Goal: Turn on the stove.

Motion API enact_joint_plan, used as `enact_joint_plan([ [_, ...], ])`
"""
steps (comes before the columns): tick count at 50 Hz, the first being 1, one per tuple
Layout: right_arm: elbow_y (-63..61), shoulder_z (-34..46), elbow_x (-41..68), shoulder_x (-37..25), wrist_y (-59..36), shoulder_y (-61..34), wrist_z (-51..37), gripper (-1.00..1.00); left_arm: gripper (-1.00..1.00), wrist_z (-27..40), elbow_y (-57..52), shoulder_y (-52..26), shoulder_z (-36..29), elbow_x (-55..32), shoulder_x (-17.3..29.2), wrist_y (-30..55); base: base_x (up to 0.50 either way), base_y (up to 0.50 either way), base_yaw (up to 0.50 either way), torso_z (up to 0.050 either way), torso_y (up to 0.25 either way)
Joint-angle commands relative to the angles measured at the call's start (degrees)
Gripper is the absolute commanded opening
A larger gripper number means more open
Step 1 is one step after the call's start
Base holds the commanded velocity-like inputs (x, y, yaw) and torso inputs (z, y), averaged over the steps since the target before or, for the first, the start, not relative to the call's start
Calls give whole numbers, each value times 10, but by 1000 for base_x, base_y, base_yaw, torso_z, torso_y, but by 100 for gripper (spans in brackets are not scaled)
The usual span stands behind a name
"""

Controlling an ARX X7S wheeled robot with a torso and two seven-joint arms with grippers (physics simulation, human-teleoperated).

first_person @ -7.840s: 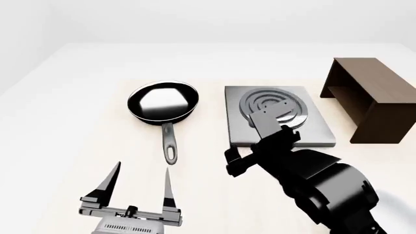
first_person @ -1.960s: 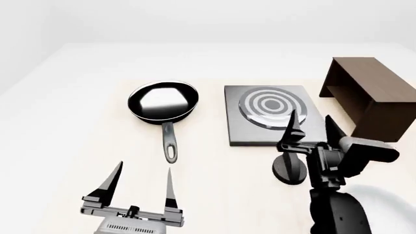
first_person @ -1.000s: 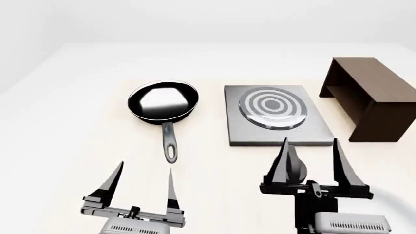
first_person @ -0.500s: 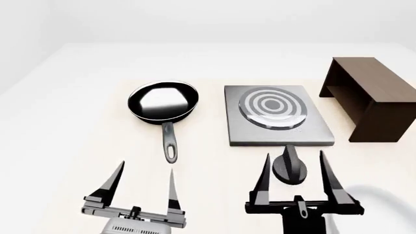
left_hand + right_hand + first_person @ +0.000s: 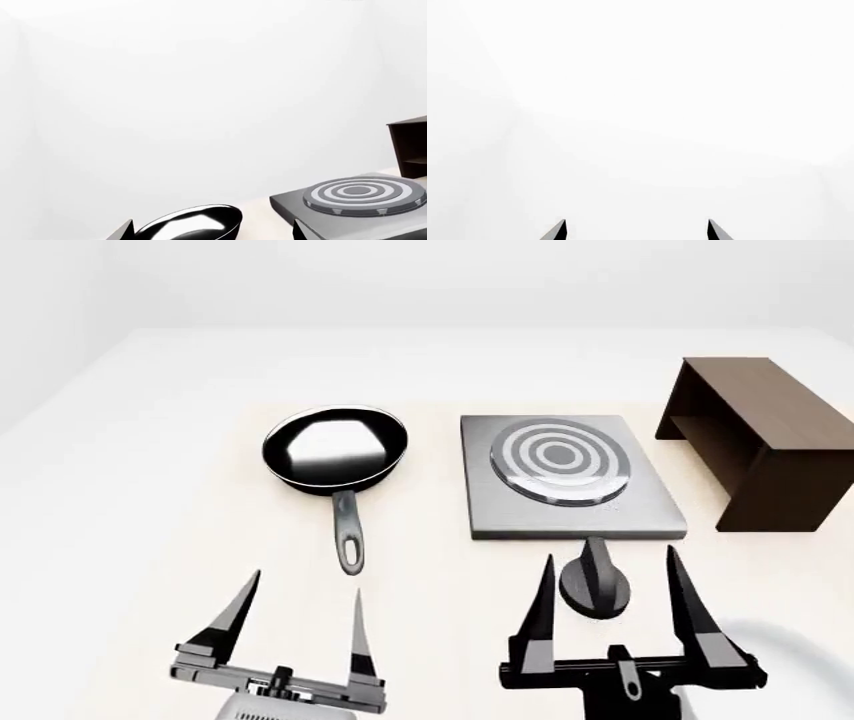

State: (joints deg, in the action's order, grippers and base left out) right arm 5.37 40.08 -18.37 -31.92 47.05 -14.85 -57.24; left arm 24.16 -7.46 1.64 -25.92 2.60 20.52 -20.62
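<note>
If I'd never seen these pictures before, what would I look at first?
Probably the right gripper, open near the bottom of the head view, with the small black knob showing between its fingers. Just beyond the knob lies the grey stove with its shiny rings. To the stove's left sits the black frying pan, and to its right a dark brown box.

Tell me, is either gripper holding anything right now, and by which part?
Nothing is held. The right gripper is open, its fingers either side of the knob in the head view without closing on it. The left gripper is open and empty.
</note>
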Motion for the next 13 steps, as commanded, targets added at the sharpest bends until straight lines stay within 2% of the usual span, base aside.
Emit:
enact_joint_plan([
  [1, -54, -2, 2, -11, -27, 9, 10, 100, 100, 2, -18, 4, -2, 6, 3, 9, 0, 0, 0, 0, 0],
  [13, -85, -2, 20, -12, -47, 13, 19, 100, 100, 1, -27, 5, -7, 6, 5, 11, 0, 0, 0, 0, 0],
])
